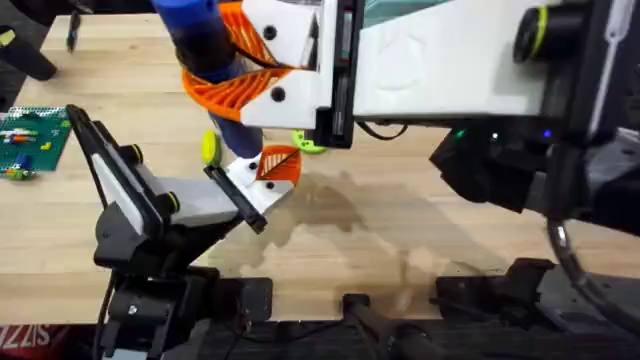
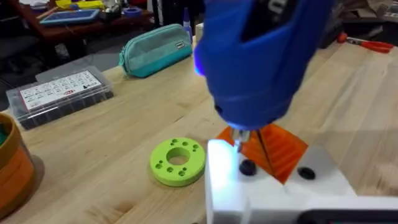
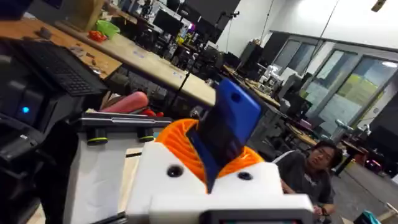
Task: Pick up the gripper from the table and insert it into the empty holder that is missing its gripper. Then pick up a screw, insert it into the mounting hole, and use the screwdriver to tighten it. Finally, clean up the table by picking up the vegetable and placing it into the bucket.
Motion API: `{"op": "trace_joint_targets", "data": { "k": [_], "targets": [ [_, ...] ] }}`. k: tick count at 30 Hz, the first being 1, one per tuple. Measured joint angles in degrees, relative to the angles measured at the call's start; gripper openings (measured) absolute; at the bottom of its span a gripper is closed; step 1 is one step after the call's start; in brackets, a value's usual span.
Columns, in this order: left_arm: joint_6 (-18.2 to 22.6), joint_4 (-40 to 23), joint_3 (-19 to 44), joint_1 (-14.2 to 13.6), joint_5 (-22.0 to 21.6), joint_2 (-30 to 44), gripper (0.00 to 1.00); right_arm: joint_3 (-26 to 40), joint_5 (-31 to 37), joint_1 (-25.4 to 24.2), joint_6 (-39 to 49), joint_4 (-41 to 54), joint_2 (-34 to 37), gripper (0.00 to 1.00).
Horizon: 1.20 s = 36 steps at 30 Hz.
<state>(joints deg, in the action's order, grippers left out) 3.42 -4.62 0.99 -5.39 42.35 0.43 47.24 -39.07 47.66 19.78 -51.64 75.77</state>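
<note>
My right gripper [image 3: 214, 171] is shut on the blue screwdriver [image 3: 233, 124], its orange pads against the body. The screwdriver [image 2: 261, 56] points down, its lit tip just above a dark hole in the white holder [image 2: 273, 193]. The orange gripper [image 2: 283, 149] sits seated in that holder. In the overhead view the holder [image 1: 250, 180] and orange wedge [image 1: 280, 162] are at the end of my left gripper [image 1: 250, 195]. The orange bucket [image 2: 12, 174] is off to one side. A small yellow-green piece [image 1: 210, 148] lies by the screwdriver; I cannot tell if it is the vegetable.
A green ring-shaped disc [image 2: 177, 160] lies on the table close to the holder. A clear parts case [image 2: 59, 93] and a teal pouch [image 2: 155, 46] sit farther back. A green baseplate with bricks [image 1: 30, 140] is at the table's left edge.
</note>
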Motion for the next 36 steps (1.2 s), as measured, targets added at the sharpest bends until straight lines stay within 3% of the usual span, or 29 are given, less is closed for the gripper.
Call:
{"op": "trace_joint_targets", "data": {
  "k": [36],
  "targets": [
    [0.0, 0.0, 0.0, 0.0, 0.0, 0.0, 0.015, 0.0, -1.1, 0.0, -0.5, 0.4, 0.0, 0.006]
  ]
}}
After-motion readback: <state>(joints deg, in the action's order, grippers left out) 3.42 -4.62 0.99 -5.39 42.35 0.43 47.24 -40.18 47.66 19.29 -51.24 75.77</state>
